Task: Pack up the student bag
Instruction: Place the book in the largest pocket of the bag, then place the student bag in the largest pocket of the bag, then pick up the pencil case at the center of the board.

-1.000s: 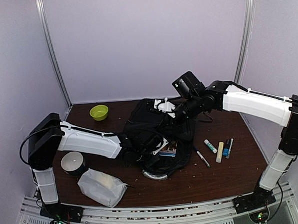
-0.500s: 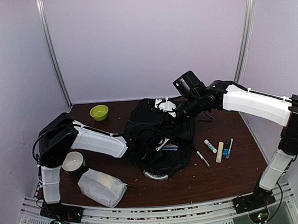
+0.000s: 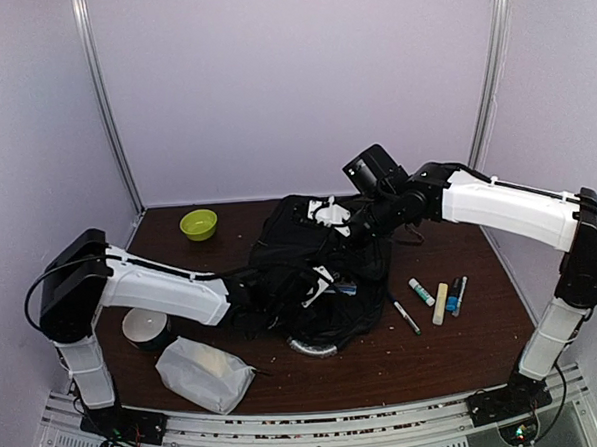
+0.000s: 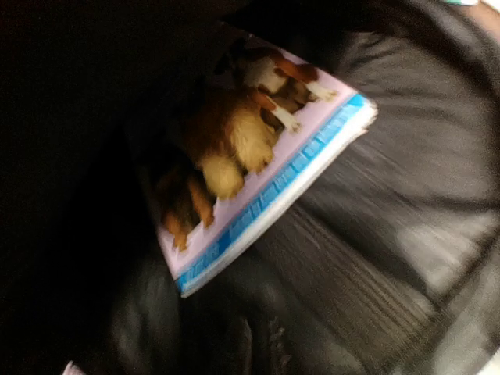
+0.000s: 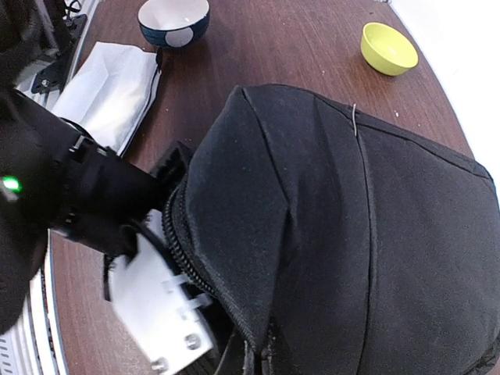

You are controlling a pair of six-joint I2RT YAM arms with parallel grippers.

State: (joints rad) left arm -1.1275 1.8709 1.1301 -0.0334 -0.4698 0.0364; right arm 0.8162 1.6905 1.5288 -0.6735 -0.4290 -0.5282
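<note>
My left gripper point(image 3: 322, 282), jaws unseen, sits inside the bag point(image 3: 279, 242), book point(image 4: 258, 164) just ahead. If my right gripper's point(image 3: 354, 226) pinch above slips, the bag collapses onto it.

Large black fabric backpack point(image 5: 312, 219): matt woven cloth, soft folds. Dark brown table point(image 5: 266, 47): smooth wood grain, slight sheen. Small yellow-green bowl point(image 5: 388, 47): glossy. Thin pink-and-blue booklet point(image 4: 258, 156): smooth paper cover.

Black student bag point(image 5: 351, 234); pink, blue-edged book point(image 4: 258, 148) with brown animals; lime bowl point(image 3: 198, 225).
</note>
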